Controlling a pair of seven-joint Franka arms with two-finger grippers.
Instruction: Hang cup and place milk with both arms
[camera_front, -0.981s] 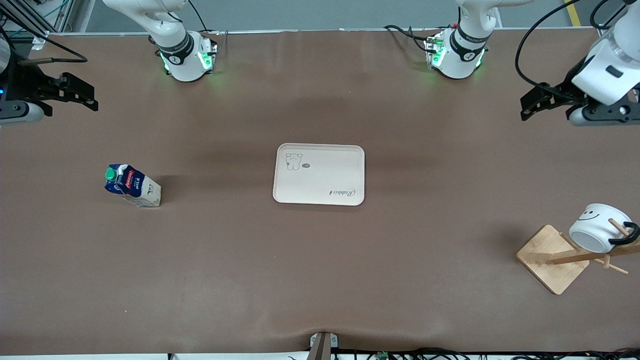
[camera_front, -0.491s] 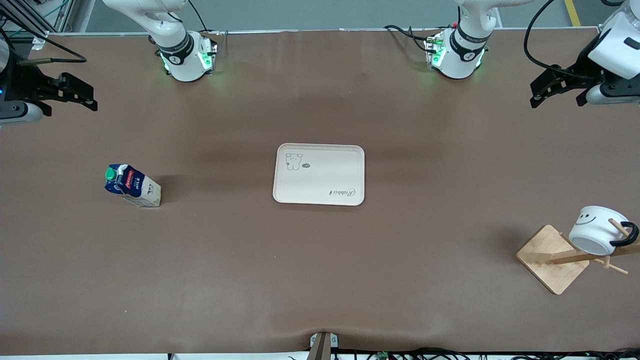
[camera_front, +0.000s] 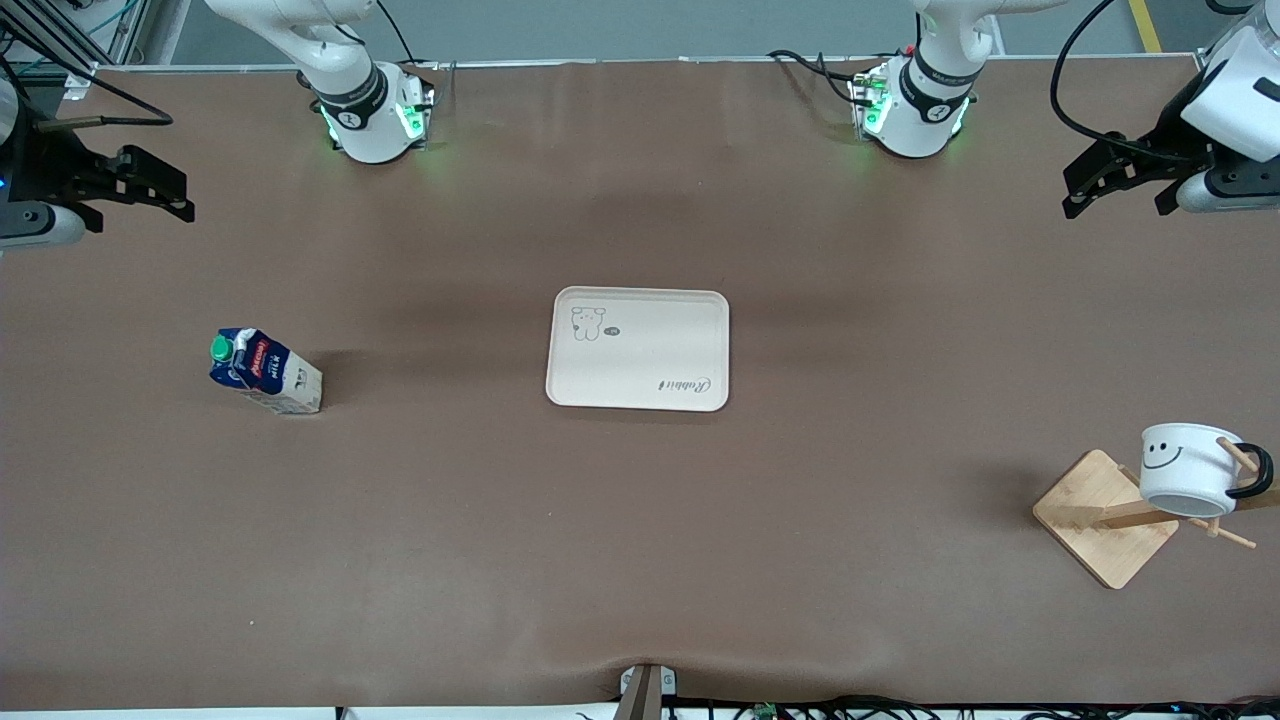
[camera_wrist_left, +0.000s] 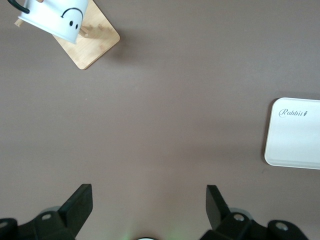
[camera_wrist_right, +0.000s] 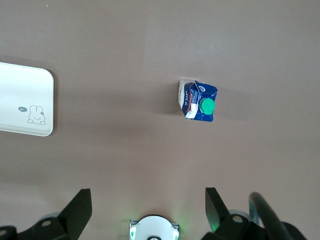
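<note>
Cup smiley-faced on wooden rack, tray marked "Rabbit", left gripper and right gripper wide.

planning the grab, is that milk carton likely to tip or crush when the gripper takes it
The milk carton stands upright, taller than its base is wide, so a push near the green cap would probably tip it. Its walls look like thin card, so a hard squeeze may dent them. Its flat sides should give the fingers decent purchase.
</note>
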